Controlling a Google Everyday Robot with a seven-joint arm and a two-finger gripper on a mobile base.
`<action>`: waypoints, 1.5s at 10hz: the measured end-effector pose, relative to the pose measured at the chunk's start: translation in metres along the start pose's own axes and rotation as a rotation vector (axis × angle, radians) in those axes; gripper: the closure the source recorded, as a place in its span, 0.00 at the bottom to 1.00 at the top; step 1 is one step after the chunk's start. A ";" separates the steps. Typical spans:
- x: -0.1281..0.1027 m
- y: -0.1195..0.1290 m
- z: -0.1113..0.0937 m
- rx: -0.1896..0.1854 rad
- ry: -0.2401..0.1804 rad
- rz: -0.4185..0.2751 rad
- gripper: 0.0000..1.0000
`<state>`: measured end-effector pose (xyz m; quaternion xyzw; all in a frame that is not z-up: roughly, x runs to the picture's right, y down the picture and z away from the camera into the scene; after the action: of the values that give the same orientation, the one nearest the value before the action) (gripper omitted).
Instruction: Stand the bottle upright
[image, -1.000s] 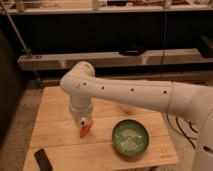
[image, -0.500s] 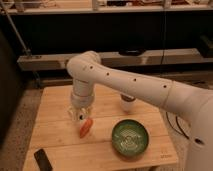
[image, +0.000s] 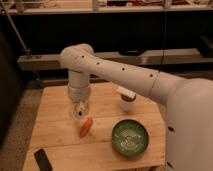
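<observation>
The bottle (image: 127, 102) is a small whitish object on the wooden table (image: 55, 137), behind the green bowl (image: 130, 137). Its white top points up and a little to the left. I cannot tell whether it stands straight or leans. My gripper (image: 78, 112) hangs down at a slight tilt from the white arm (image: 115, 70) over the left middle of the table. It is well left of the bottle and apart from it, high above the table and the orange carrot-shaped object (image: 85, 127).
A flat black rectangular device (image: 42, 159) lies at the table's front left corner. The robot's white body (image: 192, 130) fills the right side. Dark shelves (image: 125, 55) run behind the table.
The arm has swung up and back, and its elbow now stands higher. The gripper has risen a little. The bottle, partly hidden behind the arm a second ago, now shows fully.
</observation>
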<state>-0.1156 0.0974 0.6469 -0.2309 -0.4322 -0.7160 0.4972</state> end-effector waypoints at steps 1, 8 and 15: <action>0.005 -0.001 0.004 0.012 -0.011 -0.005 1.00; 0.011 -0.008 -0.009 0.044 -0.088 -0.073 1.00; -0.013 -0.042 0.002 0.047 -0.163 -0.152 1.00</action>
<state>-0.1487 0.1113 0.6217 -0.2429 -0.5043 -0.7201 0.4101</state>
